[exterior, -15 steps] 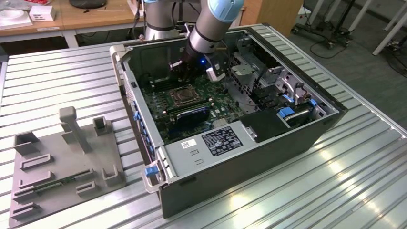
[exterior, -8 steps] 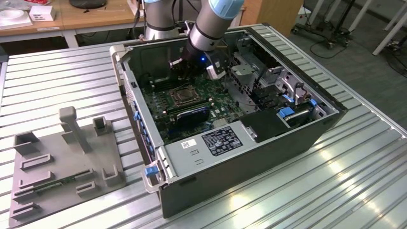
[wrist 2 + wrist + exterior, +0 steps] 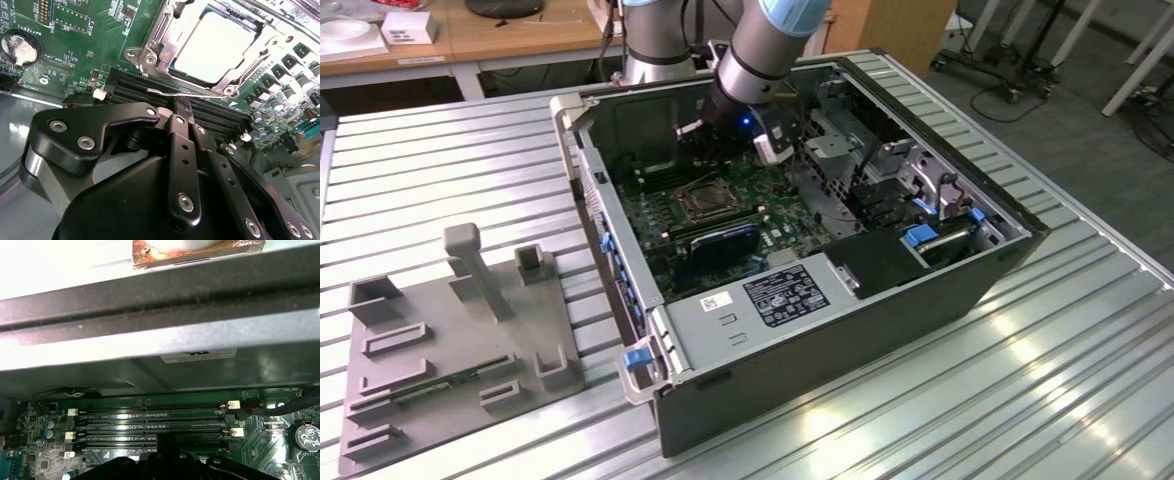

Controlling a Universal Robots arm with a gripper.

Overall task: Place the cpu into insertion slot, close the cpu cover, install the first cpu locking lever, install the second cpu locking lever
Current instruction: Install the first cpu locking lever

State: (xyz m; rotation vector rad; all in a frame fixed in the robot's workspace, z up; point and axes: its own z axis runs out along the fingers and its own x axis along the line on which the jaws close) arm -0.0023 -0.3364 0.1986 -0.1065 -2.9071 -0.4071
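One arm (image 3: pixel 767 50), one computer case (image 3: pixel 854 330), one cpu (image 3: pixel 212 42), one coin battery (image 3: pixel 17 50)

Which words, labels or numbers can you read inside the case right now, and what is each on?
Nothing I can quote.
White sticker on the case: print too small to read.
Dark label beside it: too small.
White lettering on the motherboard by the coin battery: too small and tilted.
Wall sticker, first wrist view: too small.
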